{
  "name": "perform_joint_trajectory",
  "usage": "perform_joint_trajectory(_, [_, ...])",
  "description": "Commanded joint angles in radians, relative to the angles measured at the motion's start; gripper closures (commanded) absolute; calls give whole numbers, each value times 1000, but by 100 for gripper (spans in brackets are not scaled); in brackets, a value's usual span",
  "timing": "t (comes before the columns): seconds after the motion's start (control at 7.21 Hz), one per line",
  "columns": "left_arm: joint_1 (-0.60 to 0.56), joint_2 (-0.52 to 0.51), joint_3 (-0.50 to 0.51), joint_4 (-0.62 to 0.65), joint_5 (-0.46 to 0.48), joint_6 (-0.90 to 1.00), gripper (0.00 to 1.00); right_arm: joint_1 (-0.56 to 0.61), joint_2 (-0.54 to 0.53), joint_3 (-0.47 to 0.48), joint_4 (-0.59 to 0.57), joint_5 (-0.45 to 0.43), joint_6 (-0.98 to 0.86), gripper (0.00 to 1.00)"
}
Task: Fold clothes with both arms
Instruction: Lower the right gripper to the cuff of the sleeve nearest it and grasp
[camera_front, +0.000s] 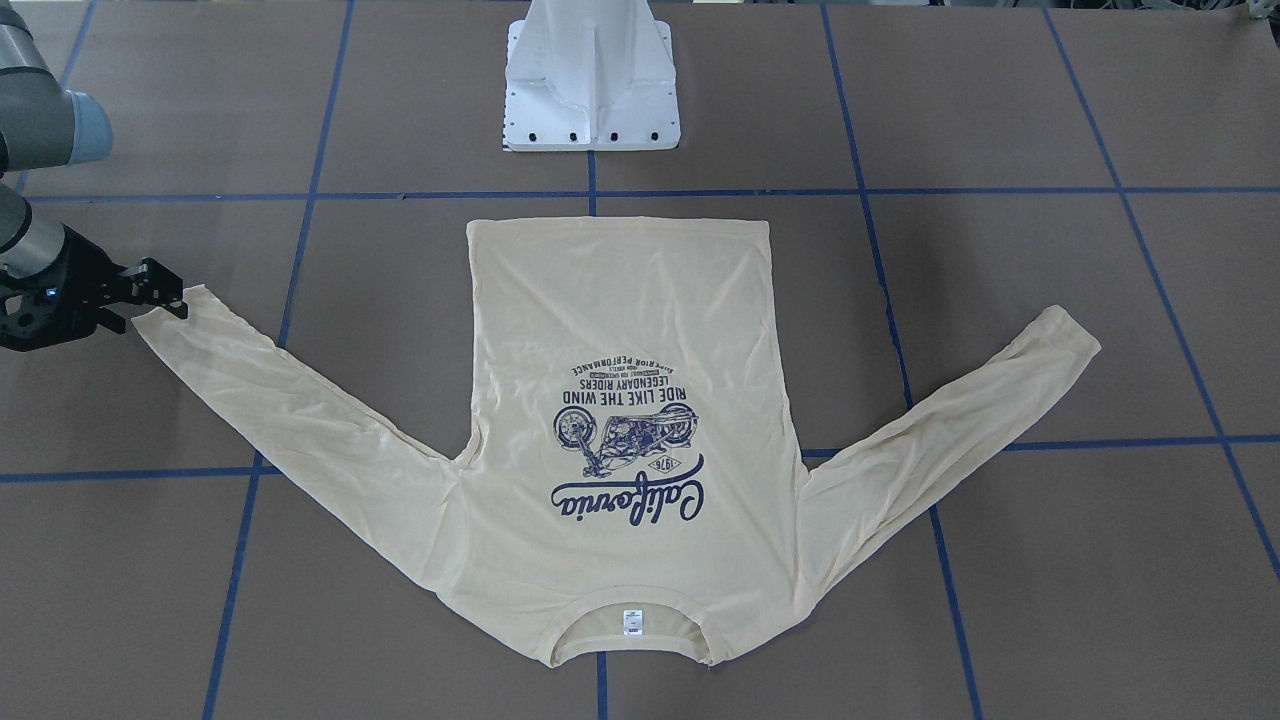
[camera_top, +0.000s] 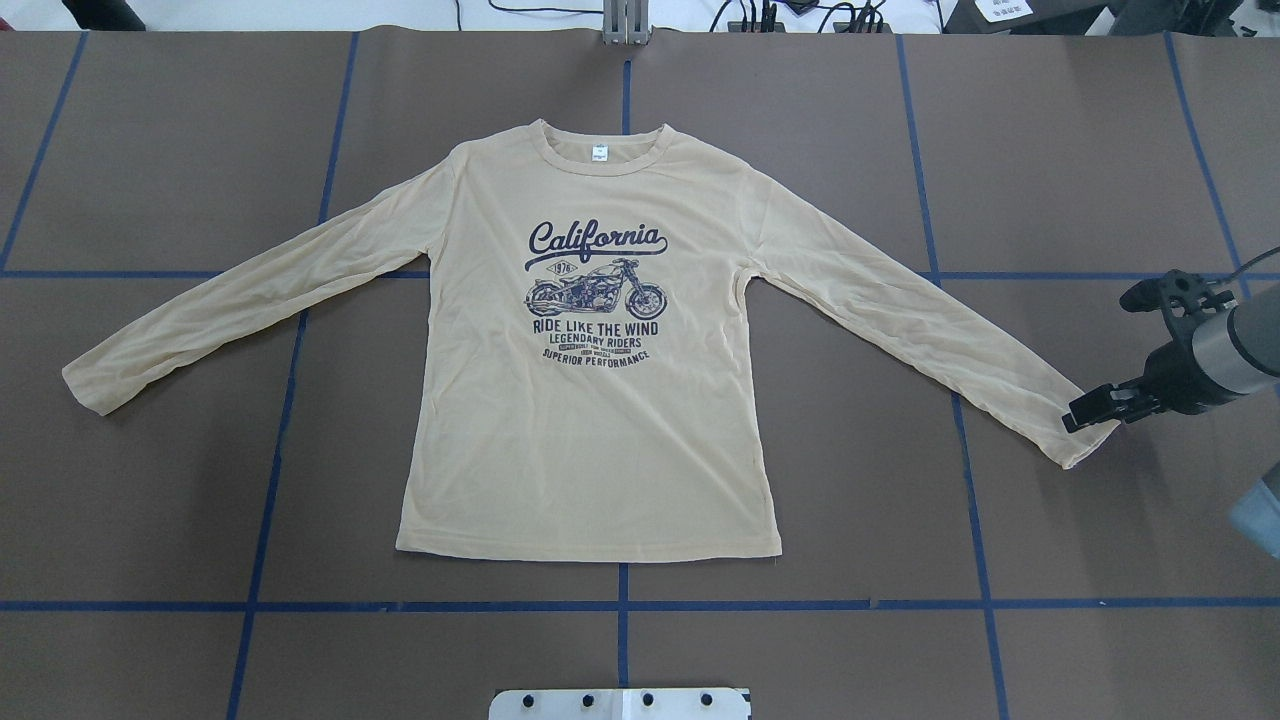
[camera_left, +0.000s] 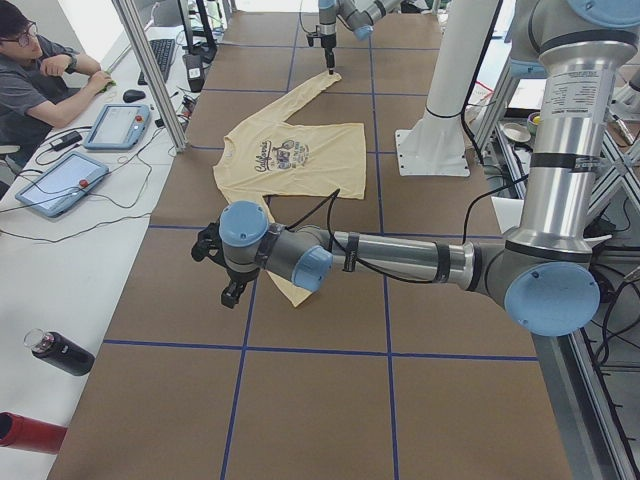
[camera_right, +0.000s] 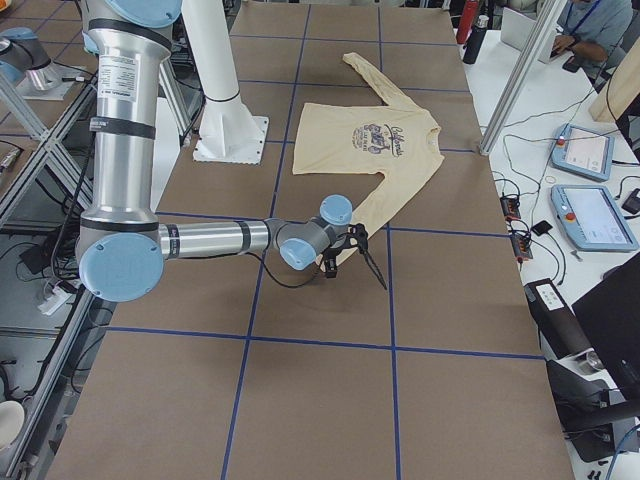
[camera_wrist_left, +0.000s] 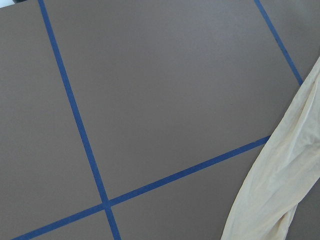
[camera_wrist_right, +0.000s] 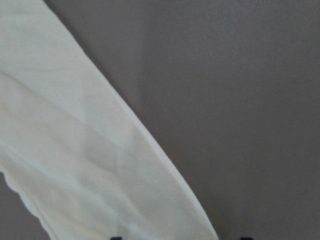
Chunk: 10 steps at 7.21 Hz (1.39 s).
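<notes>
The cream-yellow shirt lies flat and print up on the brown table, collar away from the robot, both sleeves spread out. My right gripper is low at the right sleeve's cuff. It also shows in the front-facing view. In the right wrist view two dark fingertips stand apart at the bottom edge, with the sleeve under them, so it is open. My left gripper shows only in the exterior left view, beside the left sleeve's cuff. I cannot tell whether it is open or shut. The left wrist view shows that sleeve.
The white pedestal base stands at the robot's edge behind the shirt's hem. Blue tape lines grid the table. An operator sits at a side desk with tablets. Bottles stand at that table's edge.
</notes>
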Motion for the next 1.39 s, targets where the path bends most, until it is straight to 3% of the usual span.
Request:
perform_joint_trajectory(0.0, [0,1,0,0,0,0,0,-1,-6,-1,-2,9,-1,26])
perform_joint_trajectory(0.42, [0,1,0,0,0,0,0,-1,-9,-6,-2,15,-1,29])
perform_joint_trajectory(0.55, [0,1,2,0,0,0,0,-1,-9,-7,-3,15,-1,37])
perform_joint_trajectory(0.69, [0,1,2,0,0,0,0,-1,-9,-10,-3,15,-1,55])
perform_joint_trajectory(0.97, [0,1,2,0,0,-1,0,2,-7,-6,-2,17,-1,100])
perform_joint_trajectory(1.25, [0,1,0,0,0,-1,0,13,-4,1,-2,47,0,100])
